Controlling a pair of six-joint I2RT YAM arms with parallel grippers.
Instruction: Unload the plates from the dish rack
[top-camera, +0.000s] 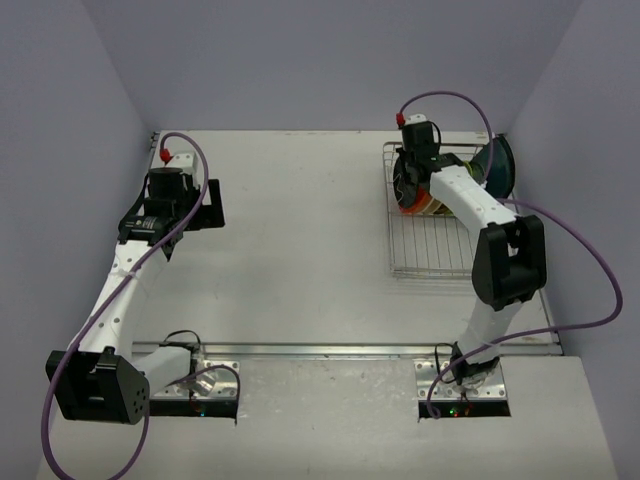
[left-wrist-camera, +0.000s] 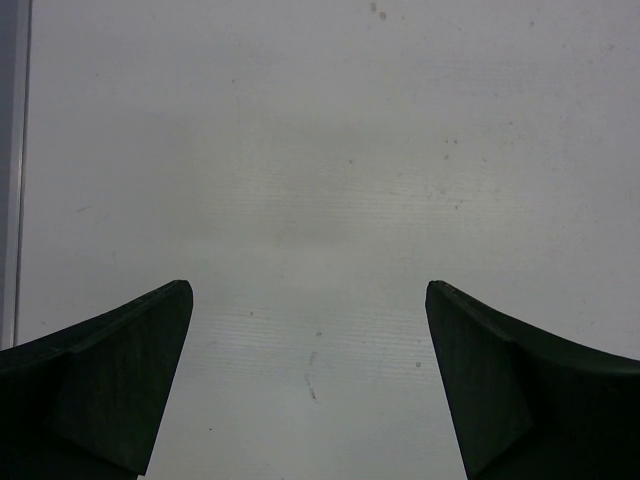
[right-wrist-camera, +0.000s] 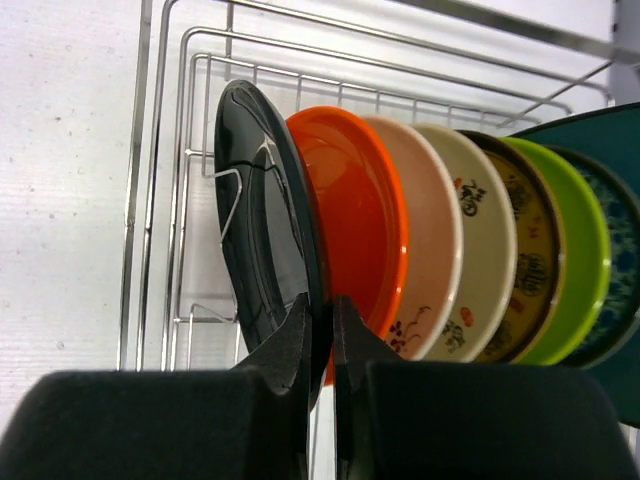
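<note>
The dish rack (right-wrist-camera: 150, 200) holds a row of upright plates. At the left end stands a black plate (right-wrist-camera: 260, 220). Behind it come an orange plate (right-wrist-camera: 365, 210), a pink-cream one (right-wrist-camera: 432, 240), a cream one (right-wrist-camera: 490, 250), a dark yellow one (right-wrist-camera: 535, 270), a green one (right-wrist-camera: 588, 250) and a dark-teal one (right-wrist-camera: 615, 140). My right gripper (right-wrist-camera: 322, 305) is shut on the near rim of the black plate, one finger on each face. In the top view, that gripper (top-camera: 408, 185) sits over the rack (top-camera: 430, 255) at the far right. My left gripper (left-wrist-camera: 308, 290) hangs open over bare table.
The rack's near half (top-camera: 428, 245) holds no plates. The teal plate (top-camera: 500, 165) leans at the rack's far right corner, close to the right wall. The left arm (top-camera: 165, 195) is at the far left, by the left wall.
</note>
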